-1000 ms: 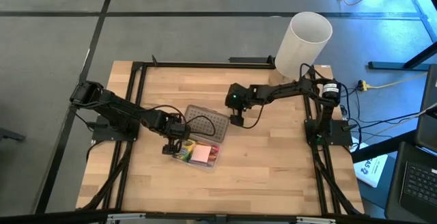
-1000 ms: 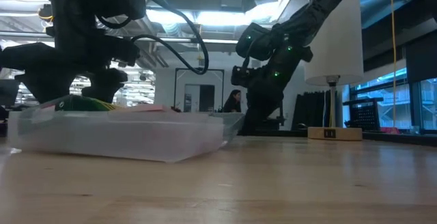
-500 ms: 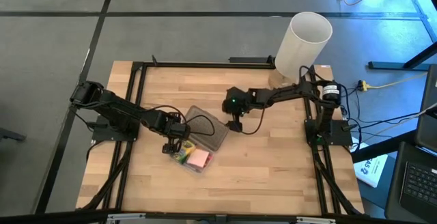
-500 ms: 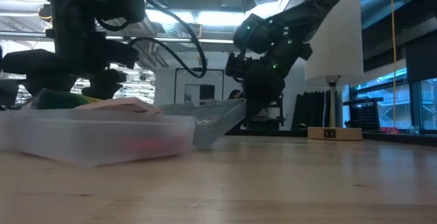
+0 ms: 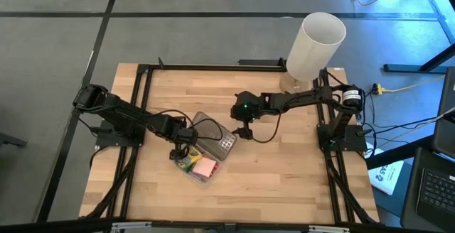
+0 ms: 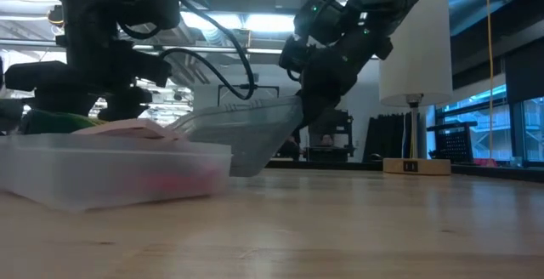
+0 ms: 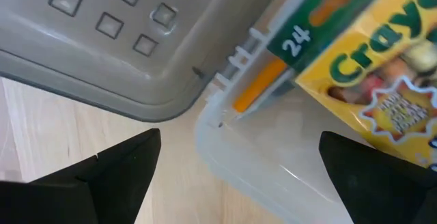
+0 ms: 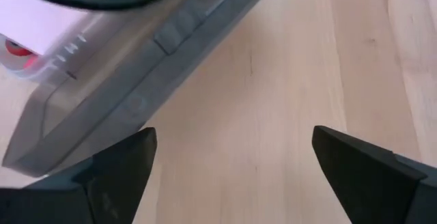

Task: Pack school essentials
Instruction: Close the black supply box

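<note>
Light wood tabletop [image 5: 270, 169] w/ black frame rails, center of high view. Grey floor [image 5: 178, 34] w/ dark seam lines around it. Yellow cable [image 5: 405, 87] at right. Low view: ceiling strip lights [image 6: 246, 24] up top, blue-lit windows [image 6: 510, 117] far right.

Clear box [image 5: 192, 172] with raised grey dotted lid [image 5: 215, 138], tall white cylinder [image 5: 314, 46], wooden table [image 5: 284, 176]
</note>
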Robot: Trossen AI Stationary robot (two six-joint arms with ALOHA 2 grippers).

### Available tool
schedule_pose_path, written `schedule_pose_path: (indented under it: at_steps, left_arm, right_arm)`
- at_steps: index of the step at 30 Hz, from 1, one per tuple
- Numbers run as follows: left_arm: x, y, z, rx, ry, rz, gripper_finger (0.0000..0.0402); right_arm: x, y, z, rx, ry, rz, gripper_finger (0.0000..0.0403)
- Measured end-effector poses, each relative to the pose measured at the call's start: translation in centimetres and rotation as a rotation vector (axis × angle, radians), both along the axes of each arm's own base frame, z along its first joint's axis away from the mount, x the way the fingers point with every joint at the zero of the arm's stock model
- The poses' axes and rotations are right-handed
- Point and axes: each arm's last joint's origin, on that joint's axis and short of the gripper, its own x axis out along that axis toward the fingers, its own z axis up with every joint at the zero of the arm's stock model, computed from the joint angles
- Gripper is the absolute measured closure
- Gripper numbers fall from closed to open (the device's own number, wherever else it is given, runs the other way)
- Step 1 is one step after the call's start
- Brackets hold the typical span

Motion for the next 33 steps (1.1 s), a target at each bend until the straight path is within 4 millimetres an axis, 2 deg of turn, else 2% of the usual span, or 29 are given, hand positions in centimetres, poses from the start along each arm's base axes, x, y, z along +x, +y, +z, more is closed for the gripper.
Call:
schedule_pose_path:
  at_steps: [3, 11, 19, 27, 33]
  left_arm:
    - [0.1, 0.0, 0.3, 0.011, 0.000, 0.003, 0.0008]
    - [0.8, 0.1, 2.6, 0.099, 0.022, 0.011, 0.0008]
    - [1.1, -0.2, 4.3, 0.109, 0.031, 0.003, 0.0008]
    - [1.3, -1.6, 7.8, 0.141, 0.012, 0.001, 0.0008]
    - [0.5, -2.5, 11.0, 0.120, -0.115, 0.014, 0.0008]
  right_arm:
    - [0.1, 0.2, 0.1, 0.000, -0.013, 0.009, 0.0008]
    - [0.7, 0.5, 1.0, 0.040, -0.084, 0.066, 0.0008]
    - [1.6, 1.5, 2.4, -0.010, -0.144, 0.143, 0.0008]
    - [2.1, 2.4, 3.2, -0.040, -0.175, 0.191, 0.0008]
    - [2.6, 3.0, 4.2, -0.048, -0.207, 0.212, 0.0008]
